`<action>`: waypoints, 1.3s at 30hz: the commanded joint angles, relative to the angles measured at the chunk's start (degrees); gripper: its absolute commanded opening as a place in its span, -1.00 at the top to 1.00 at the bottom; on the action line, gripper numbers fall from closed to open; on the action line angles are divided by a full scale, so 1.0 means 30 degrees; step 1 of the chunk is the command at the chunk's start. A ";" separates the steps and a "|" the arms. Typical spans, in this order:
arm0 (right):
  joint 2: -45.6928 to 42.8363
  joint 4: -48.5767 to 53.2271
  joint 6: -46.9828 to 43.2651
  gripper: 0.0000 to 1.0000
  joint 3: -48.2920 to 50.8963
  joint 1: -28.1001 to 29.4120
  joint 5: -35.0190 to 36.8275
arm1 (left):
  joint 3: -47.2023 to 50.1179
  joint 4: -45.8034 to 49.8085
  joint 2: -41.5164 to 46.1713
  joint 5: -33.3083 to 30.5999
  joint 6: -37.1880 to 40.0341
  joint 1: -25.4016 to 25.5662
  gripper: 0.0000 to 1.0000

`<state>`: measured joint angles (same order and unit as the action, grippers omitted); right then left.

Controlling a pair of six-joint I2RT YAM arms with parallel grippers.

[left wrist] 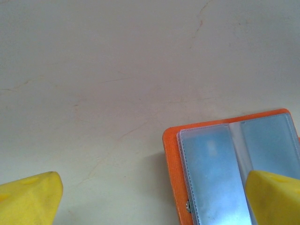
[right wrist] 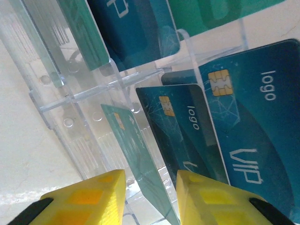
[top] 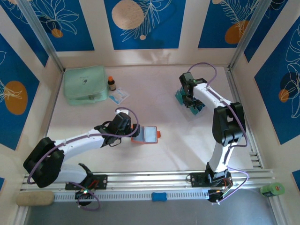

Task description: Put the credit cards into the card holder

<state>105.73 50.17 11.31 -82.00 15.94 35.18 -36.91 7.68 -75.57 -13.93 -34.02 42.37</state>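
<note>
Right wrist, right gripper (right wrist: 150, 187) ajar astride edge-on green card (right wrist: 134, 150), left gripper (left wrist: 153, 187) wide open

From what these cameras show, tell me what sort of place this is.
Probably a robot test booth, not a home or shop. Two arms are bolted to a rail at the table edge, blue patterned panels wall it in, and cards stand in a clear rack.
</note>
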 commanded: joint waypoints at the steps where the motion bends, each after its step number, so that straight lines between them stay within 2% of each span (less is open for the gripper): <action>1: 0.0379 0.0077 -0.0127 0.31 0.0254 0.0006 0.0198 | -0.0354 -0.0254 0.0024 0.0162 0.0195 -0.0223 -0.99; 11: -0.0259 0.0060 -0.0085 0.42 0.0306 0.0070 -0.0297 | -0.0325 -0.0239 0.0057 0.0123 0.0192 -0.0222 -0.99; 19: -0.0549 0.0120 -0.0393 0.77 0.0328 0.0047 -0.0910 | -0.0354 -0.0196 0.0108 0.0176 0.0200 -0.0207 -0.99; 27: -0.1250 0.0464 -0.0912 0.89 0.0032 0.0334 -0.1545 | -0.0529 -0.0114 0.0112 0.0279 0.0278 -0.0208 -1.00; 30: -0.1533 0.0776 -0.1031 0.99 -0.0336 0.0623 -0.1530 | -0.0644 0.0020 0.0139 0.0308 0.0374 -0.0207 -1.00; 37: -0.2736 0.1840 -0.0778 1.00 -0.1734 0.1475 -0.2197 | -0.1161 0.0463 0.0127 0.0827 0.1074 -0.0207 -1.00; 39: -0.3376 0.1866 -0.0292 1.00 -0.2061 0.1541 -0.3459 | -0.1659 0.1083 -0.0097 0.0980 0.1553 -0.0207 -1.00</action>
<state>100.07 53.69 9.08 -85.45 19.94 29.80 -39.00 8.64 -75.57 -12.56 -32.32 42.37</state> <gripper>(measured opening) 0.060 0.998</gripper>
